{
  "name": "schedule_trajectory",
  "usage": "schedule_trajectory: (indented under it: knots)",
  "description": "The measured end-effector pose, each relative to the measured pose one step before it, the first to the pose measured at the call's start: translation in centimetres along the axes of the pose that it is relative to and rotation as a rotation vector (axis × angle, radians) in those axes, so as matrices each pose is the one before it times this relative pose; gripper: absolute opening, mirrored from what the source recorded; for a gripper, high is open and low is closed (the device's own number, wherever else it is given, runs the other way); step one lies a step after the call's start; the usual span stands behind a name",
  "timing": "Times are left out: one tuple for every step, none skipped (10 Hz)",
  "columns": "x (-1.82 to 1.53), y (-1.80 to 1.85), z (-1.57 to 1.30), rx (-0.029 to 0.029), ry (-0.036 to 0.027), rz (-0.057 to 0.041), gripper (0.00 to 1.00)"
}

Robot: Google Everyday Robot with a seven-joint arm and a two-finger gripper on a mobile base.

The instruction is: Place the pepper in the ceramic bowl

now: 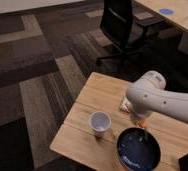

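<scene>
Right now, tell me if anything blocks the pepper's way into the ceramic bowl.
Nothing visible does. The pepper hangs at the pincer, just above the far rim of the ceramic bowl. The white cup stands off to the side, apart.

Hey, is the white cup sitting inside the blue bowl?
No, the white cup stands on the table left of the ceramic bowl, while the end effector hovers over the bowl's far rim.
</scene>
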Motion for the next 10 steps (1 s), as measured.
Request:
schedule_trajectory:
  knots:
    - [2.002, 0.44, -0.161, 0.01372, -0.00016, 0.03082, 0.0]
    - [1.575, 0.636, -0.109, -0.00096, -0.00835, 0.0306, 0.0]
    - [1.979, 0.854, 0.032, -0.00939, -0.01654, 0.05545, 0.0]
    - [1.245, 0.959, 0.225, -0.0151, -0.0058, 0.02705, 0.0]
    - [0.255, 0.287, 0.072, -0.00339, -0.00177, 0.00343, 0.03]
    - [-0.007, 0.065, 0.003, -0.00116, 0.0003, -0.00045, 0.15]
    - [0.019, -0.037, -0.002, 0.00025, 0.00004, 0.00103, 0.34]
    - [-0.047, 0.039, 0.003, -0.00028, -0.00016, -0.00132, 0.47]
    - [0.017, -0.005, 0.029, -0.00031, 0.00063, 0.00019, 0.66]
    - [0.053, 0.011, 0.069, -0.00083, 0.00163, 0.00004, 0.68]
